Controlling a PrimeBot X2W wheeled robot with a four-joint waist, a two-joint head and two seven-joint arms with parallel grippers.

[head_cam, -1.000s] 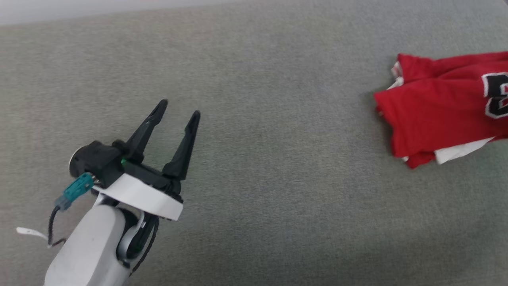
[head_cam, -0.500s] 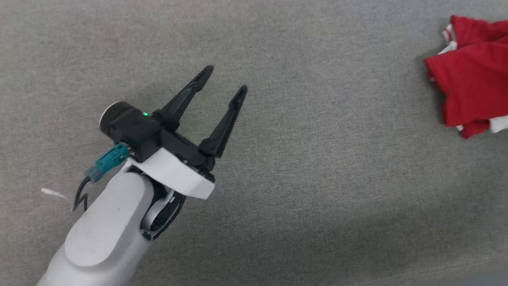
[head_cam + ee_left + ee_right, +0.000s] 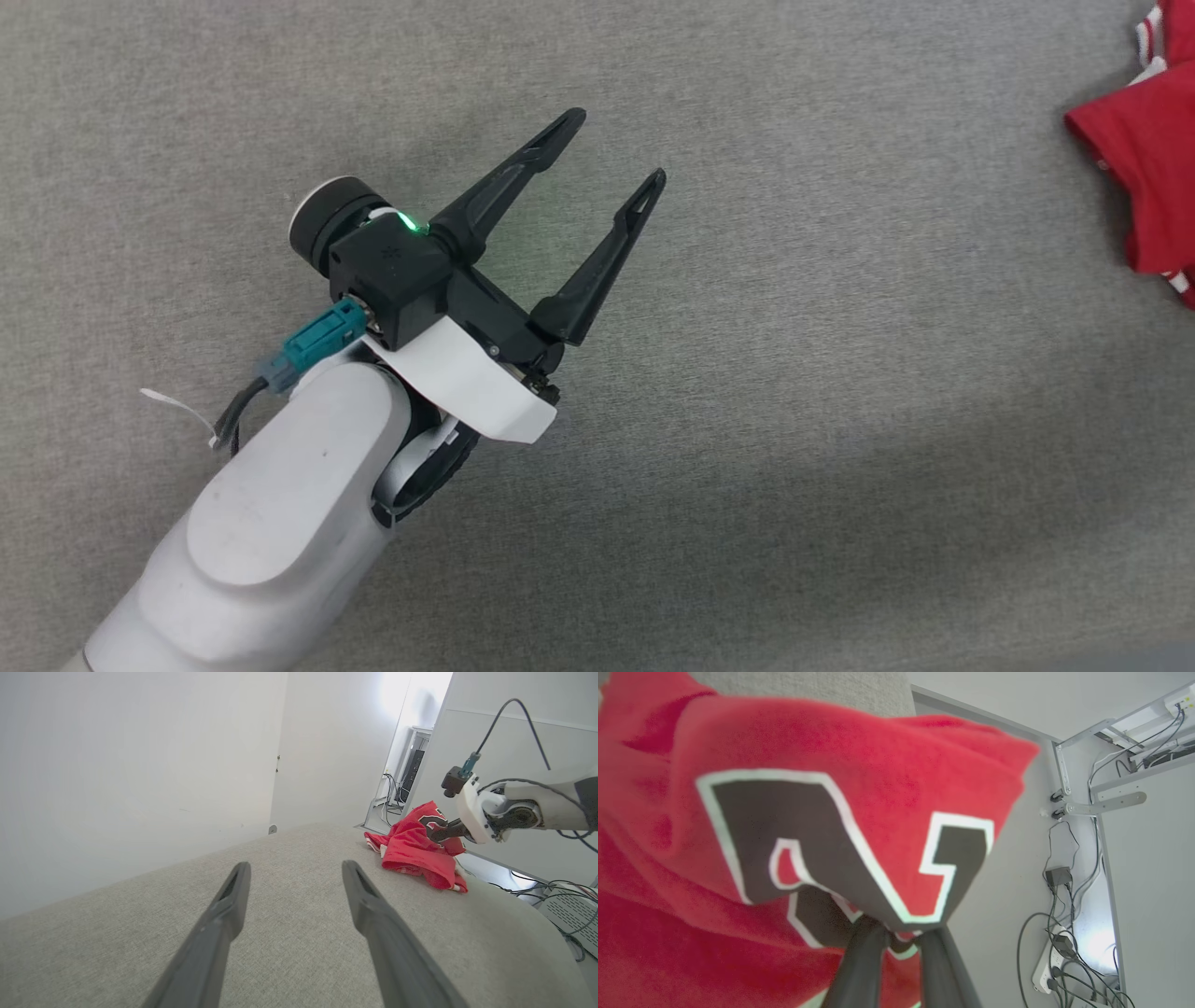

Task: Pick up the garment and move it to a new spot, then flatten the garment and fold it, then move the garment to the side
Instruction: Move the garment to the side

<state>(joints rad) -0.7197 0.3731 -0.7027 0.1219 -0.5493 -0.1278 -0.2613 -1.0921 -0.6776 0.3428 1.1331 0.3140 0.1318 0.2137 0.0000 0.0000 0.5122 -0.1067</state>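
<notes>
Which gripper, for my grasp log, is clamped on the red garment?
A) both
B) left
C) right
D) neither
C: the right gripper is shut on the lettered cloth of the garment, while the left gripper stands open above the grey surface.

A flat grey woven fabric surface (image 3: 840,420) lies before plain white walls (image 3: 117,765). Beyond its edge, black cables (image 3: 1066,905) trail to a white power strip (image 3: 1045,970) on the floor, and a dark upright box (image 3: 411,772) stands in a far corner.
</notes>
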